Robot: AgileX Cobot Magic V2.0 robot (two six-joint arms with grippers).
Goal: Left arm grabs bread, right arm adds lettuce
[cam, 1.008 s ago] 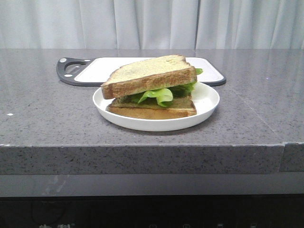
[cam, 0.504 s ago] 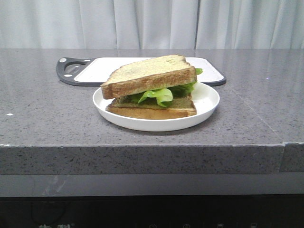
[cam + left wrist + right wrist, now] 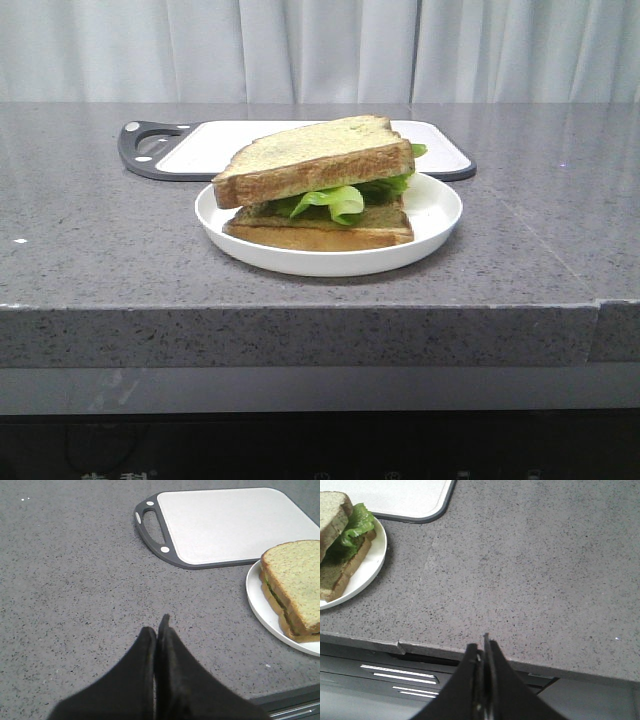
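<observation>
Bread comes first here: the thick square slice of speckled tan bread (image 3: 318, 152) with its brown crust lies tilted on top of the stack, resting on the crinkled light-green lettuce leaf (image 3: 335, 198), which sits over a thinner golden slice (image 3: 330, 232) on the round white plate (image 3: 440, 205). Behind the plate, a white cutting board with a dark grey handle (image 3: 205, 142) lies flat on the speckled grey stone desk (image 3: 100, 230).

Both hands are off to the sides and well apart from the plate. The black wedge-fingered left hand (image 3: 161, 630) has its tips pressed together and holds nothing; the black right hand (image 3: 482, 647) is likewise closed and empty, near the desk's front edge.

Judging by the layout, the sandwich looks assembled, so little seems left to do. Should the top slice need seating, the left hand would do well to spread wide, approach from the crust side, and press gently, since soft bread dents and the leaf could slide out.
</observation>
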